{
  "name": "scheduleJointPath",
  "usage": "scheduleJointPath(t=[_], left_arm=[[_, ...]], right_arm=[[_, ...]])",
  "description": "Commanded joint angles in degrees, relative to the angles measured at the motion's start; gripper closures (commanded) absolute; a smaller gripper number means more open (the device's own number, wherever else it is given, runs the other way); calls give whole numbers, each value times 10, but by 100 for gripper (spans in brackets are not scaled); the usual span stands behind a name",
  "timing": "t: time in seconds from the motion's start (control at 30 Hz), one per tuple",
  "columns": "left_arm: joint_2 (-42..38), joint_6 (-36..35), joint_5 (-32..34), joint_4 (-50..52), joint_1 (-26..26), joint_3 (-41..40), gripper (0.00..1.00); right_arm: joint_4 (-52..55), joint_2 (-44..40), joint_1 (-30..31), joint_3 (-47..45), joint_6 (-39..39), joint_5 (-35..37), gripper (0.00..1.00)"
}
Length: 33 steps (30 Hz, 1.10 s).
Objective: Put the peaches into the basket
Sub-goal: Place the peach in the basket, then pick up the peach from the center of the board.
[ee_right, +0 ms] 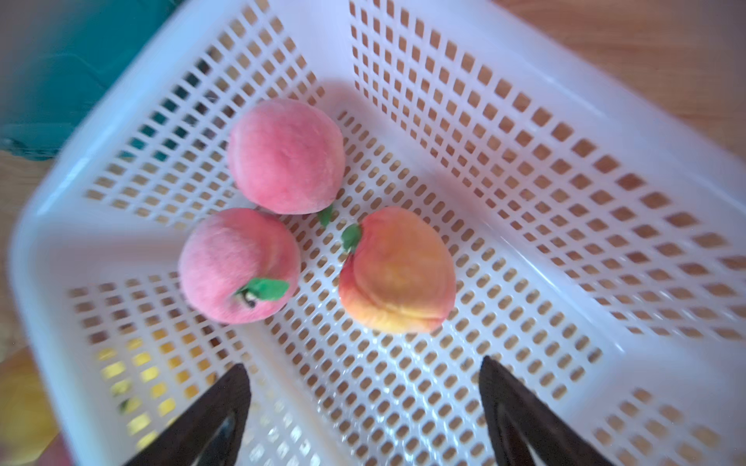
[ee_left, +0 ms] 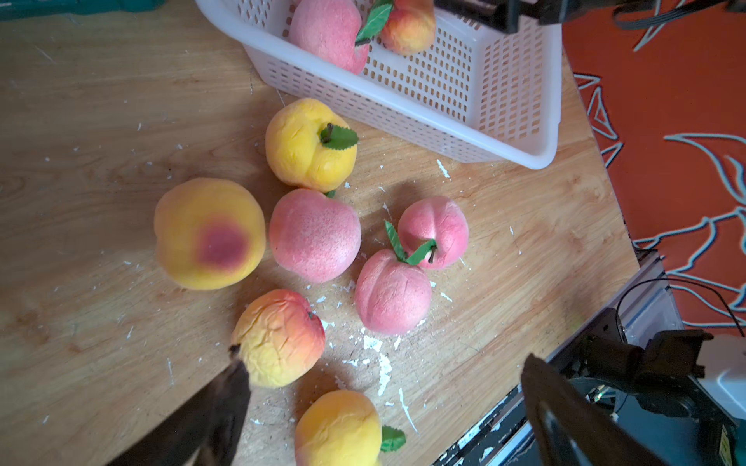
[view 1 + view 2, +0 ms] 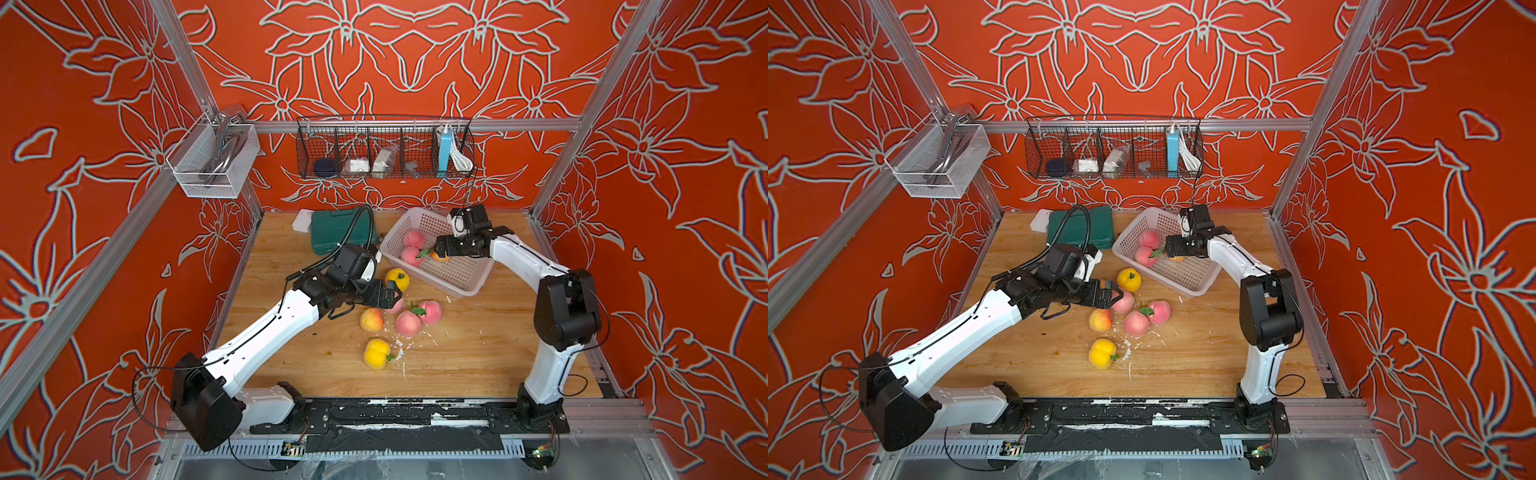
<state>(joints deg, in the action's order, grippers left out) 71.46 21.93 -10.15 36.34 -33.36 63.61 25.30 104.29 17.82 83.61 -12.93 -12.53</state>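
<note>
A light wooden tabletop (image 3: 478, 353) is seen across the lower middle of both top views. It is enclosed by red walls (image 3: 411, 50) printed with pale flower outlines and framed by aluminium bars (image 3: 519, 124). White crumbs (image 3: 400, 349) are scattered on the wood near its centre. Just above centre, a green case (image 3: 328, 235) is laid flat, with a small white box (image 3: 302, 219) just beside its left end. Higher up, a black wire rack (image 3: 415, 143) is hung on the back wall. A blue flat item (image 3: 444, 151) and a white cable (image 3: 459, 160) are kept in its rightmost compartment, a dark round item (image 3: 325, 167) in its leftmost. At upper left a white mesh bin (image 3: 208, 185) is mounted, with metal tools (image 3: 222, 139) inside.
</note>
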Motion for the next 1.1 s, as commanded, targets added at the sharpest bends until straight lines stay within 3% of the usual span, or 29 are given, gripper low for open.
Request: scheduleJointPath(t=[0.0, 0.27, 0.57, 0.8, 1.07], left_arm=[[-33, 20, 8, 17, 2, -27, 1], [-139, 55, 22, 43, -1, -95, 1], [-222, 110, 8, 42, -2, -166, 1], [-251, 128, -13, 39, -2, -196, 1], [-272, 134, -16, 38, -2, -222, 1]], right_arm=[[28, -64, 22, -34, 8, 23, 8], [110, -209, 102, -106, 31, 77, 3], [169, -351, 221, -175, -2, 122, 2], [179, -406, 300, -236, -42, 169, 2], [83, -403, 340, -331, -98, 174, 2]])
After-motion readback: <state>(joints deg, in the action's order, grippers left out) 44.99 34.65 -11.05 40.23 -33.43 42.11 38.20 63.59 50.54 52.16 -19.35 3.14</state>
